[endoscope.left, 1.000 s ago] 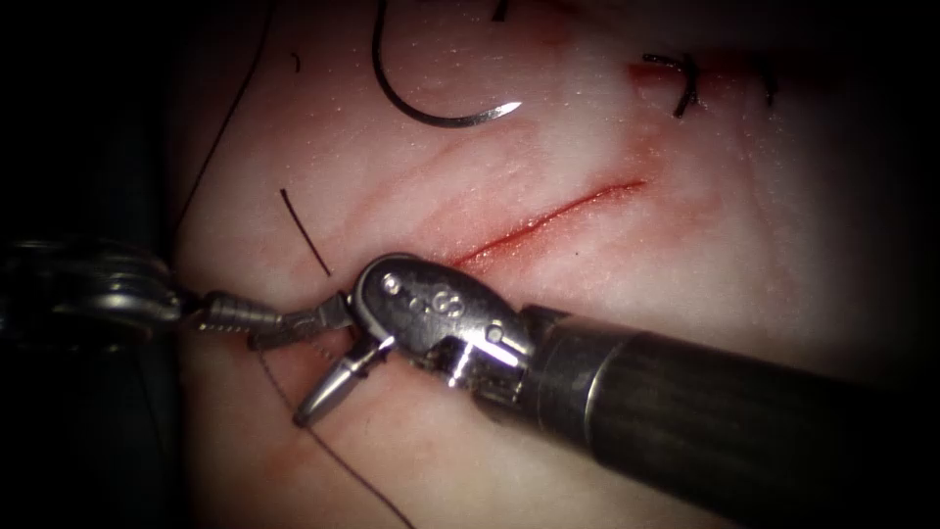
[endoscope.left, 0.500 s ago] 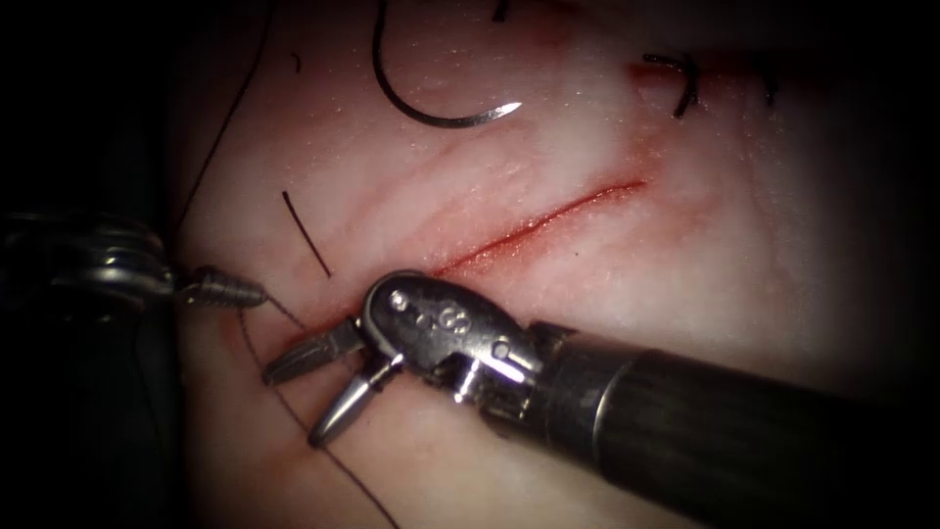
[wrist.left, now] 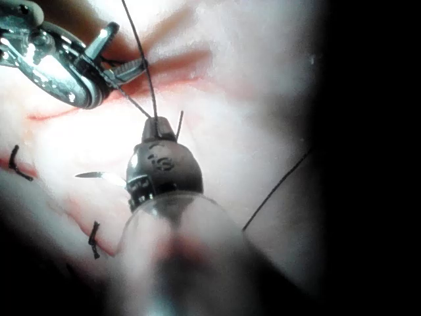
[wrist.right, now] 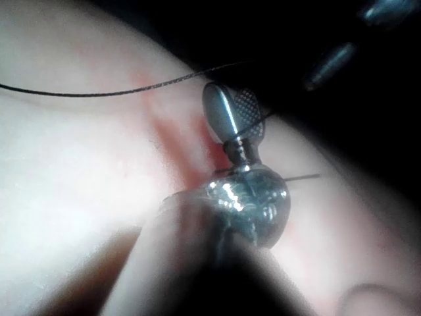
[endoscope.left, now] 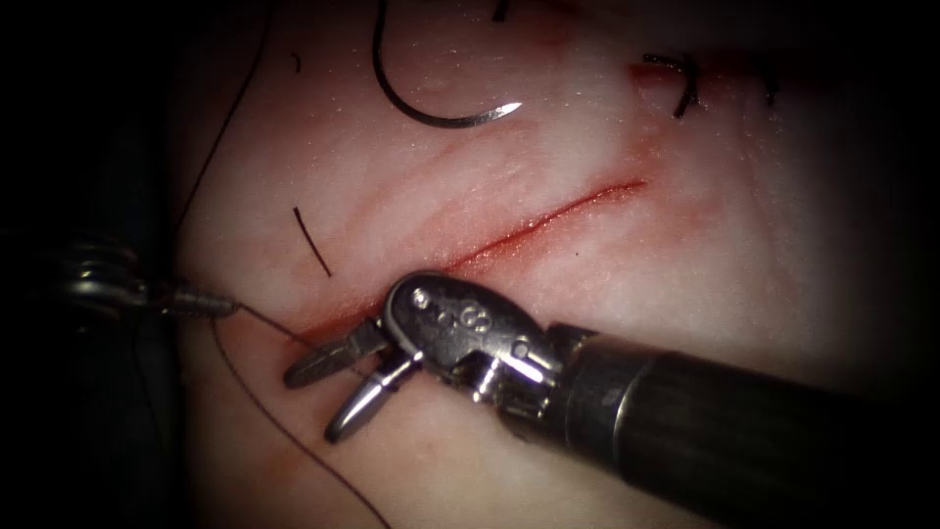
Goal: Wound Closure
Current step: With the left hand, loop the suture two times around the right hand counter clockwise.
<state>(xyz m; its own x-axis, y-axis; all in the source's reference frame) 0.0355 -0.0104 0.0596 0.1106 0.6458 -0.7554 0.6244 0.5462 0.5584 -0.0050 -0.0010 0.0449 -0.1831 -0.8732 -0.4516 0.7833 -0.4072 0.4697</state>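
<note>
My right tool (endoscope.left: 323, 397) lies low over the tissue (endoscope.left: 685, 255) at the lower left end of the cut (endoscope.left: 548, 220), its 2 jaws spread apart and gripping nothing. The right wrist view shows what the endoscope cannot: the ridged inner face of one jaw of my right tool (wrist.right: 238, 118), with the thread (wrist.right: 118, 90) running past beside it, not pinched.

My left tool (endoscope.left: 201, 304) sits at the left edge of the tissue, jaws together and clamped on the thread (endoscope.left: 264, 318), which stretches from its tip toward the cut's end beside my right tool. A second strand curves down over the tissue below. In the left wrist view, 2 strands leave the closed tip of my left tool (wrist.left: 158, 125), one toward the right tool (wrist.left: 122, 56).

The needle (endoscope.left: 416, 103) lies free on the tissue, above the cut and well apart from both tools, its point to the right, held by neither. A cut end of thread (endoscope.left: 311, 240) lies left of the cut. Finished stitches (endoscope.left: 685, 83) sit past the cut's far end.
</note>
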